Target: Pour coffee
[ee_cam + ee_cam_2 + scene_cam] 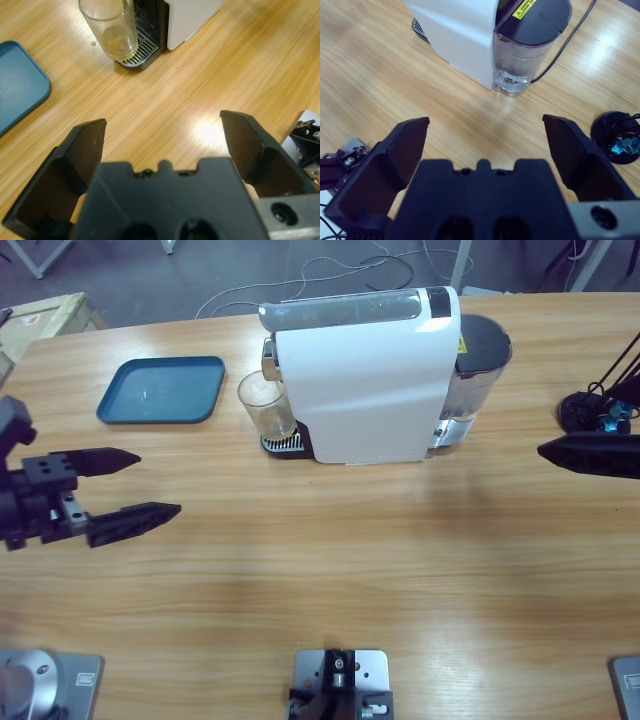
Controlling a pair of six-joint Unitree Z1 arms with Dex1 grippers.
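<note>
Brown coffee [117, 42] lies thin in the glass [266, 405] on the machine [365, 375] drip grate, and with our left gripper [140, 485] and right gripper [485, 145] both wide and empty, we judge an off-centre grab could topple it.

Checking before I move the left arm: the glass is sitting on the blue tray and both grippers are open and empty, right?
Not quite. The glass stands on the coffee machine's drip grate, not on the blue tray, as the left wrist view shows. The left gripper and right gripper are open and empty.

Black wedge-shaped gripper [140, 485] (matte plastic)
</note>
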